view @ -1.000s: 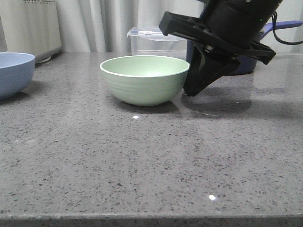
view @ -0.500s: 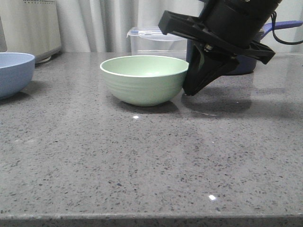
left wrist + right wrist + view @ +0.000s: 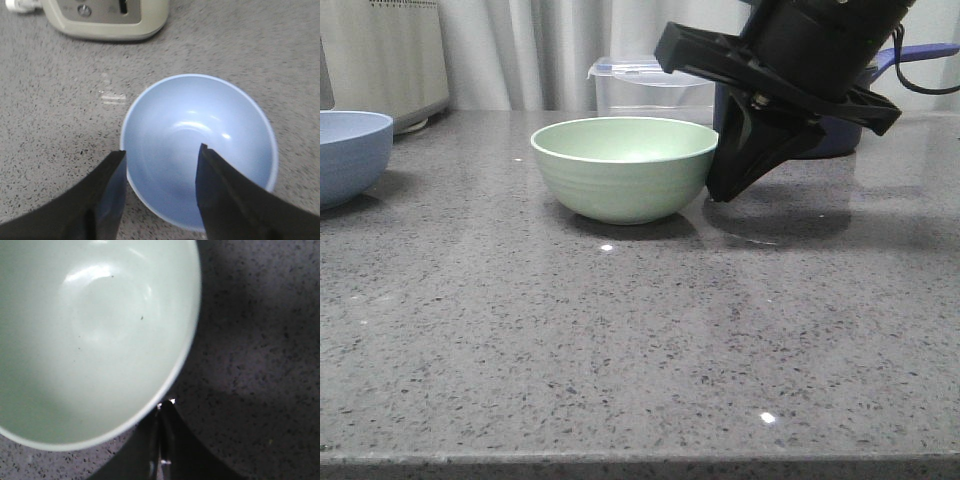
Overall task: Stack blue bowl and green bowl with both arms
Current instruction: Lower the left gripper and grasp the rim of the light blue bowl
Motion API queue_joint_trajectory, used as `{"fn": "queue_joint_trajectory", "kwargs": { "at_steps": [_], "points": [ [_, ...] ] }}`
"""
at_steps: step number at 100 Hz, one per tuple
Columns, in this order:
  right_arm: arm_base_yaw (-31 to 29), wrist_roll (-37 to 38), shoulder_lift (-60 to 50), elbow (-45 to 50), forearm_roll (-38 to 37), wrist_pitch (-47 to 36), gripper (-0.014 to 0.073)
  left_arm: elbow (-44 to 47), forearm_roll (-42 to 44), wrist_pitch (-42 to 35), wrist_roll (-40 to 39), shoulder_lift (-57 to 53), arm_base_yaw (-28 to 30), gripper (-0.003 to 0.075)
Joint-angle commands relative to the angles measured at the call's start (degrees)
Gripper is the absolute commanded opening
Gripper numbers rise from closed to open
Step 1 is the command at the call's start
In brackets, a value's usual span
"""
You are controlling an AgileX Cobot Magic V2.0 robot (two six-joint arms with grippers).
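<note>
The green bowl [image 3: 625, 168] stands upright and empty mid-table; it also shows in the right wrist view [image 3: 90, 340]. My right gripper [image 3: 717, 192] is shut and empty, tilted, with its tip down beside the bowl's right outer wall, at the rim in its wrist view [image 3: 165, 403]. The blue bowl [image 3: 350, 155] stands upright and empty at the far left. In the left wrist view my left gripper [image 3: 162, 150] is open above the blue bowl [image 3: 210, 135]. One finger [image 3: 107, 195] is by the rim's outside and the other finger [image 3: 225, 200] is over the inside.
A cream appliance [image 3: 385, 60] stands at the back left, close behind the blue bowl [image 3: 105, 17]. A clear lidded container [image 3: 645, 85] and a dark navy saucepan [image 3: 845, 135] stand behind the green bowl and right arm. The table's front edge [image 3: 640, 462] runs along the bottom.
Almost nothing: my right gripper has stayed still beside the green bowl. The bowls stay where they were.
</note>
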Motion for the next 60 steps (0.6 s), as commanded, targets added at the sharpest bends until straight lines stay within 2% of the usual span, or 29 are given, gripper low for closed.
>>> {"fn": "queue_joint_trajectory", "kwargs": {
  "at_steps": [1,18,60],
  "points": [
    [-0.1,-0.8,-2.1,-1.6,1.0,-2.1,0.0011,-4.5,-0.1,-0.7,-1.1,2.9,1.6,0.0314],
    [-0.1,-0.8,-2.1,-1.6,1.0,-2.1,0.0011,-7.7,0.2,2.7,-1.0,9.3,3.0,0.0314],
    [-0.1,-0.8,-2.1,-1.6,1.0,-2.1,0.0011,-8.5,0.1,3.3,-1.0,16.3,3.0,0.0314]
  ]
}}
